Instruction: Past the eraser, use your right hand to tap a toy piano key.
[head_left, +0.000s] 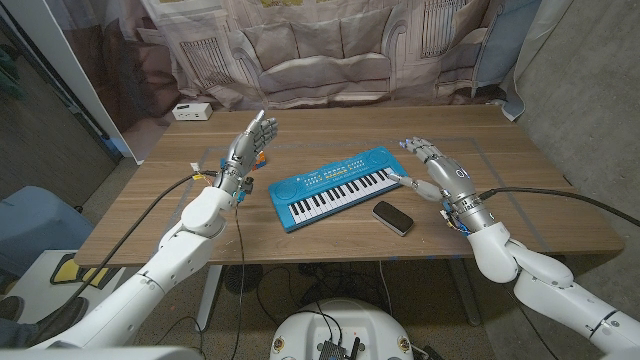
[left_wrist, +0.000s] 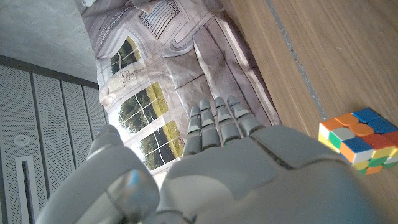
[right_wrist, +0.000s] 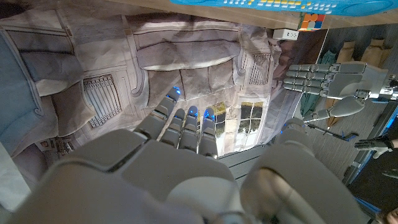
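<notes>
Head view recorded the blue toy piano lying at an angle near the middle of the wooden table, its white and black keys along the edge nearest the robot. A dark eraser lay just beside that edge, toward the piano's right end. The right hand stood at the piano's right end, empty, fingers loosely spread, one digit reaching down to the last keys; whether it touched them could not be told. The left hand was raised upright to the left of the piano, well apart from it, fingers extended close together and gripping nothing. A Rubik's cube sat on the table beside that hand. A white box stood at the far left corner.

Judged advice: reach across above the eraser without brushing it, extend one finger, press a single white key straight down and lift off promptly; keep the other fingers raised so that neighbouring keys stay silent.

No brand, label or writing was legible on any item
</notes>
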